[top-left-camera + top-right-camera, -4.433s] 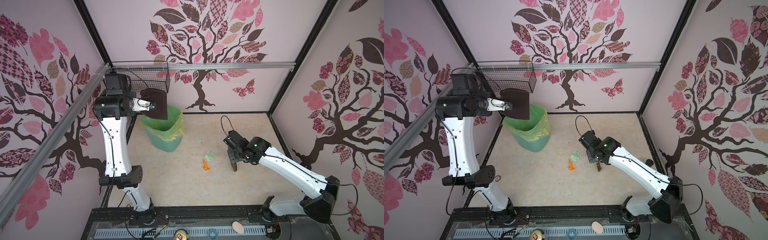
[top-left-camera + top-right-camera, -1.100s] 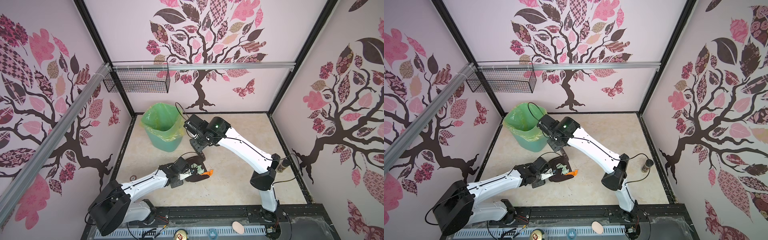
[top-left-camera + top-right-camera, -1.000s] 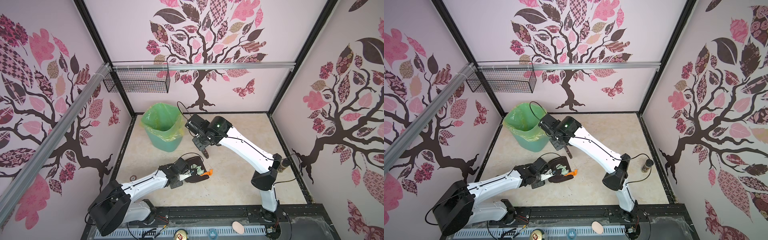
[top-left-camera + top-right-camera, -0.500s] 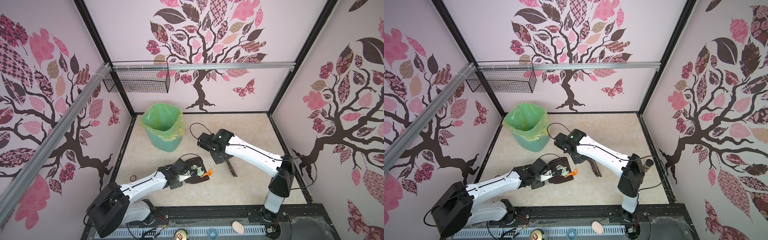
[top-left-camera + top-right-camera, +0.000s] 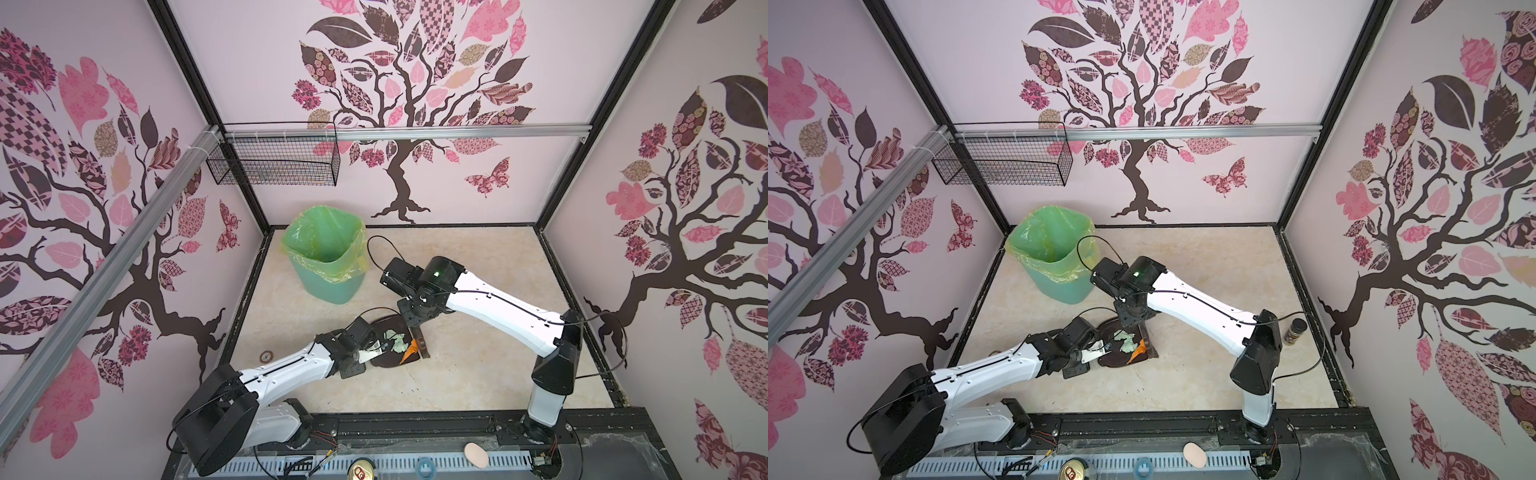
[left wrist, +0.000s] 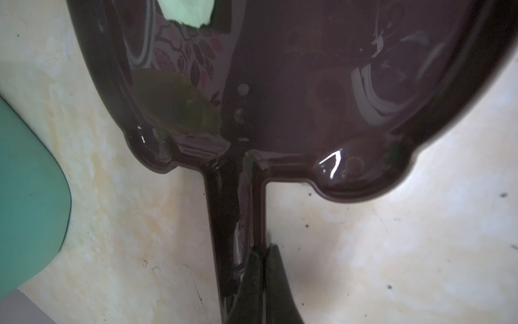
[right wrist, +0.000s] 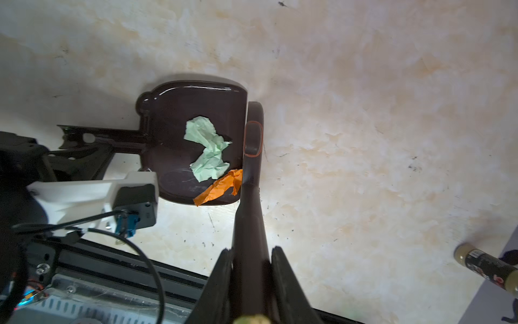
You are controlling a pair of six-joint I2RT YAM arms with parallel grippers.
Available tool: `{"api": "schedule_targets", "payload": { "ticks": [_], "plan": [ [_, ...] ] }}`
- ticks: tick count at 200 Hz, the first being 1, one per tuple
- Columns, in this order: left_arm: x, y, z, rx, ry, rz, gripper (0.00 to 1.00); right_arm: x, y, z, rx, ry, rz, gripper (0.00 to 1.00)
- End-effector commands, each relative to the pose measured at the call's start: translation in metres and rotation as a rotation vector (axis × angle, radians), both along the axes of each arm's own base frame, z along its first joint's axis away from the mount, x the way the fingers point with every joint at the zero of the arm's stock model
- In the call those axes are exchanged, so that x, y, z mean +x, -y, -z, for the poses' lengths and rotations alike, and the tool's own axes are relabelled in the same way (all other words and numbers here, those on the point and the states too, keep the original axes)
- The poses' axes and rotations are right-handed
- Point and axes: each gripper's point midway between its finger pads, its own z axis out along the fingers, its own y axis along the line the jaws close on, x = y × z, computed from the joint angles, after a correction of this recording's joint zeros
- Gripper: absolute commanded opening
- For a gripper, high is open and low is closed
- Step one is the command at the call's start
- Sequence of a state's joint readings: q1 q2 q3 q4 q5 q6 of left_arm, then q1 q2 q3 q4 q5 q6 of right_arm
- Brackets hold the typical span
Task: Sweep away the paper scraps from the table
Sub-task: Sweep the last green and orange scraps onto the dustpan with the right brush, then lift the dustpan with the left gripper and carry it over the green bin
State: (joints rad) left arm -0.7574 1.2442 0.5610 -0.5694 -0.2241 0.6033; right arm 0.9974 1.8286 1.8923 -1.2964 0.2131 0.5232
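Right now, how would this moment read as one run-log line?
left gripper: shut on dustpan handle | right gripper: shut on brush | mint scrap: in dustpan | orange scrap: at dustpan lip, against brush

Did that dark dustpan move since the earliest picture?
Yes: from above the bin, the dustpan came down to the table, toward the front edge.

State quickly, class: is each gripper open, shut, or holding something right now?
Left gripper: shut on the handle of the dustpan.
Right gripper: shut on the handle of the brush.
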Motion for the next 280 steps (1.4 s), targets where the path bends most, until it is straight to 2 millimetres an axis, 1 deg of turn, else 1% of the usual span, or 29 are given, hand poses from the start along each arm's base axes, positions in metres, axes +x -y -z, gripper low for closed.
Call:
{"api": "schedule_targets", "payload": {
  "ticks": [1, 26, 47, 66, 87, 107, 126, 135, 152, 169, 180, 201, 224, 246, 280],
  "plan": [
    [-0.006, 0.0, 0.006, -0.008, -0.017, 0.011, 0.0, 0.0, -0.02, 0.003, 0.07, -0.035, -0.009, 0.0],
    [-0.006, 0.001, 0.006, -0.014, -0.022, 0.009, 0.0, 0.002, -0.023, -0.004, 0.095, -0.015, -0.012, 0.0],
    [-0.006, 0.003, 0.004, -0.026, -0.019, 0.01, 0.0, 0.006, -0.02, -0.019, 0.11, 0.026, -0.005, 0.0],
    [-0.007, 0.005, 0.001, -0.046, -0.016, 0.013, 0.0, 0.01, -0.012, -0.037, 0.109, 0.075, 0.008, 0.0],
    [-0.006, 0.007, -0.003, -0.068, -0.004, 0.01, 0.0, 0.015, -0.001, -0.061, 0.11, 0.134, 0.024, 0.0],
    [-0.006, 0.011, -0.006, -0.091, -0.003, 0.007, 0.0, 0.018, 0.018, -0.083, 0.095, 0.201, 0.054, 0.0],
    [-0.005, 0.012, -0.01, -0.102, 0.002, 0.005, 0.0, 0.021, 0.042, -0.1, 0.08, 0.256, 0.091, 0.0],
    [-0.005, 0.012, -0.012, -0.103, 0.006, 0.006, 0.0, 0.021, 0.054, -0.105, 0.072, 0.267, 0.11, 0.0],
    [-0.002, 0.011, -0.024, -0.113, 0.043, 0.006, 0.0, 0.023, 0.081, -0.11, 0.05, 0.286, 0.153, 0.0],
    [0.001, 0.013, -0.039, -0.139, 0.075, 0.008, 0.0, 0.024, 0.107, -0.106, 0.035, 0.287, 0.194, 0.0],
    [0.002, 0.014, -0.048, -0.151, 0.092, 0.008, 0.0, 0.024, 0.122, -0.1, 0.022, 0.283, 0.218, 0.0],
    [0.004, 0.014, -0.065, -0.168, 0.111, 0.006, 0.0, 0.021, 0.142, -0.085, 0.002, 0.266, 0.248, 0.0],
    [0.001, 0.013, -0.084, -0.16, 0.106, 0.022, 0.0, 0.017, 0.152, -0.063, -0.024, 0.231, 0.251, 0.0],
    [-0.003, 0.008, -0.111, -0.135, 0.106, 0.058, 0.0, 0.015, 0.154, -0.047, -0.041, 0.207, 0.245, 0.0],
    [-0.009, -0.011, -0.158, -0.052, 0.149, 0.123, 0.0, 0.016, 0.154, -0.038, -0.036, 0.201, 0.237, 0.0]
  ]
}}
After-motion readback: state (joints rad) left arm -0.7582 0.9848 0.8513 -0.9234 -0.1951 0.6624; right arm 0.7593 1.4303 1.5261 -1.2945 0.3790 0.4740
